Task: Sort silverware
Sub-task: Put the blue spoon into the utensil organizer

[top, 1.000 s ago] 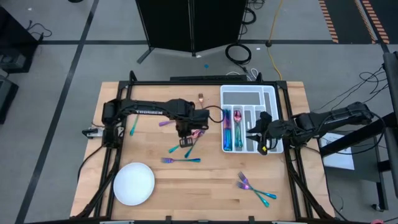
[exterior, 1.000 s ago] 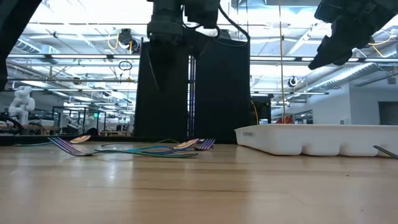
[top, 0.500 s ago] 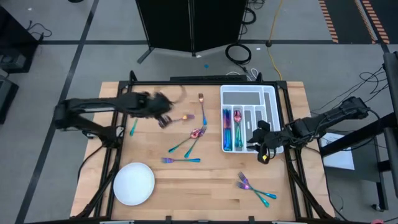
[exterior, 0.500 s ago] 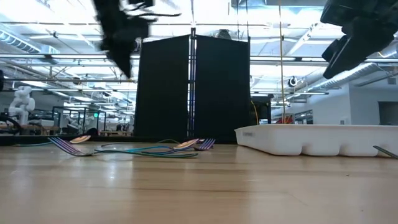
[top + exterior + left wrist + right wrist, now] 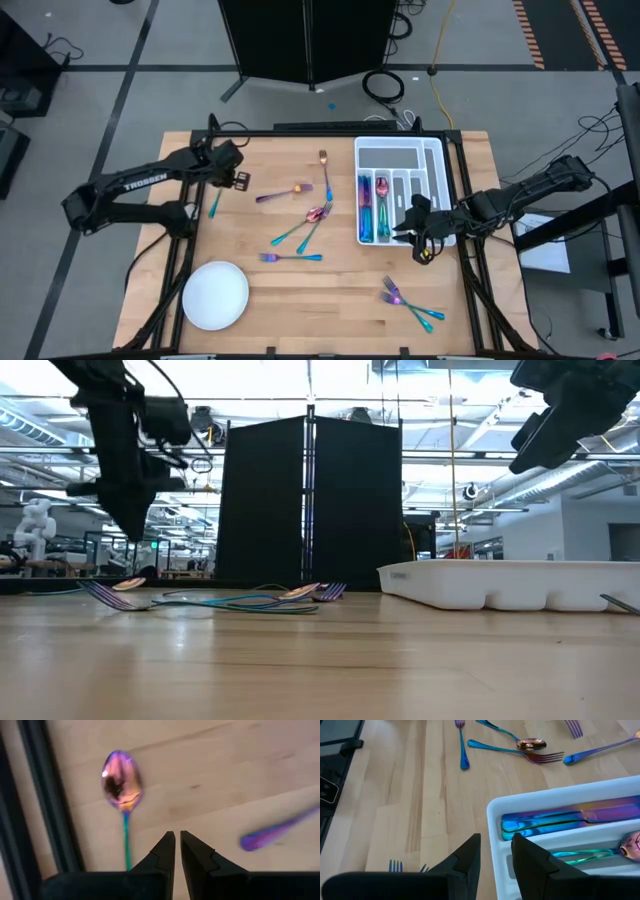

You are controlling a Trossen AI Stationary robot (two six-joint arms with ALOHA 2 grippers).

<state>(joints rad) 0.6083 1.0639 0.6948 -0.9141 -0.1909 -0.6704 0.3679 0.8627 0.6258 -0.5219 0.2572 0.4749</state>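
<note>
Iridescent silverware lies scattered flat on the wooden table: a teal-handled spoon [image 5: 214, 204] [image 5: 121, 782] by the left edge, a purple piece [image 5: 280, 193], a fork [image 5: 325, 170], a crossed cluster [image 5: 305, 226], a fork [image 5: 290, 257], and forks [image 5: 410, 305] near the front right. More pieces [image 5: 366, 210] [image 5: 570, 820] lie in the white tray [image 5: 432, 160]. My left gripper [image 5: 240, 181] [image 5: 176, 842] hovers shut and empty beside the teal-handled spoon. My right gripper [image 5: 410, 228] [image 5: 495, 847] hangs open and empty over the tray's near edge.
A round white plate [image 5: 215, 295] sits at the near left corner. The white divided tray [image 5: 545, 795] takes up the far right of the table. Black frame rails [image 5: 300, 132] border the table. Bare wood lies between the plate and the near-right forks.
My left arm has swung quickly from over the crossed cluster at the table's middle toward the left edge and now hangs beside the teal-handled spoon. The right arm has stayed over the tray.
</note>
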